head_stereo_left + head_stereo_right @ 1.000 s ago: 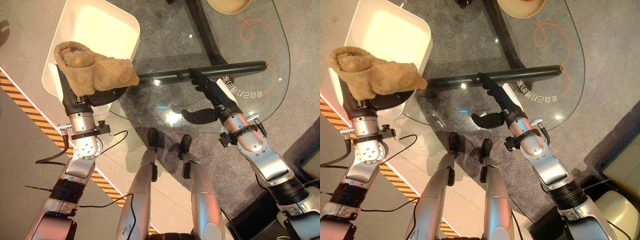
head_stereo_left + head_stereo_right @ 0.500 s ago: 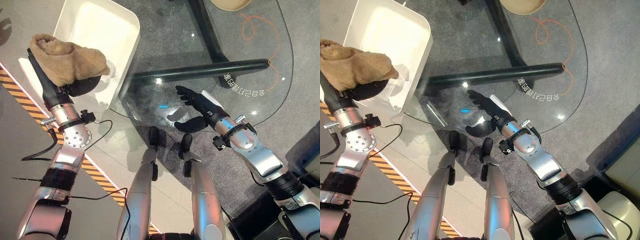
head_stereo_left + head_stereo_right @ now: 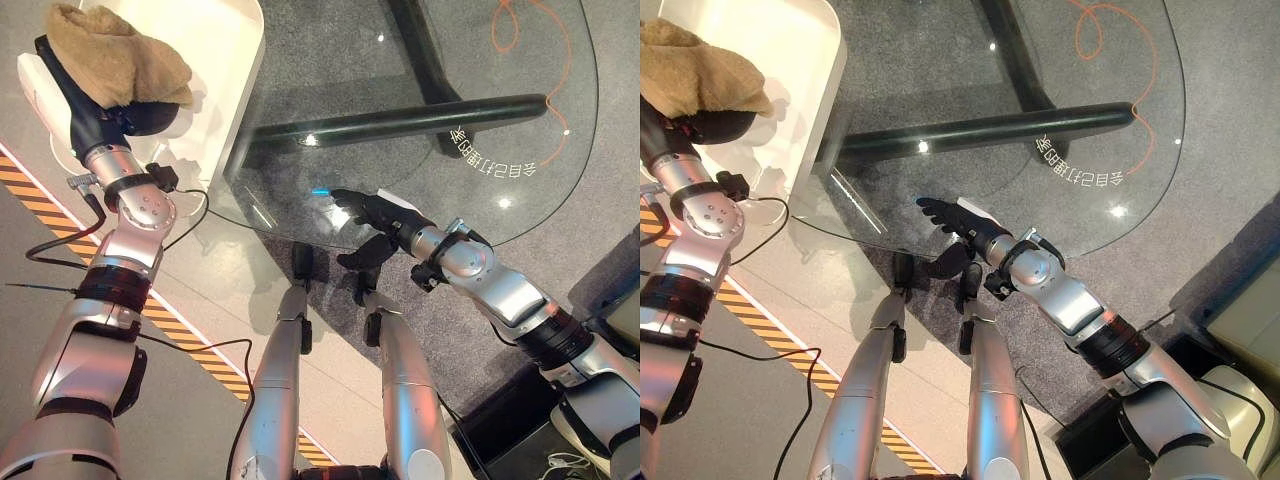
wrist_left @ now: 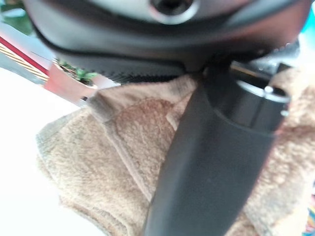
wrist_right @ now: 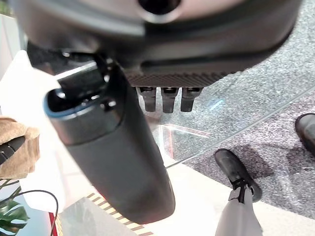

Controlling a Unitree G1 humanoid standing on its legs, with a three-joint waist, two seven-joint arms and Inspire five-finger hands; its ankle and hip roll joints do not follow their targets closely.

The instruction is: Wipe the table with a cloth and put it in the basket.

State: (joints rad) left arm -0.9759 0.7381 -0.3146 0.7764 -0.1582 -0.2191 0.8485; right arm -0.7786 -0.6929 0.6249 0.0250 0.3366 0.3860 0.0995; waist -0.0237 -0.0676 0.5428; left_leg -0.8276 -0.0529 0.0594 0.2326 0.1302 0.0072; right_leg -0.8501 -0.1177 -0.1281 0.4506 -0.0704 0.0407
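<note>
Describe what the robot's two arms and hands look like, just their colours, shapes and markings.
Both arms are built of rounded silver-grey metal segments with black ribbed bands at the joints and a disc-shaped, screw-studded wrist with a small black clamp. The left hand is dark and bulky. The right hand is dark too, with slim black fingers and a white cover along its back, opposite the thumb. Up close the thumbs are thick, smooth dark cylinders.

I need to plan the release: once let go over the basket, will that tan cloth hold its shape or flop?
Probably flop: the cloth drapes in soft folds over the left hand. Its fluffy pile suggests it's light and may cling to the fingers above the basket.
</note>
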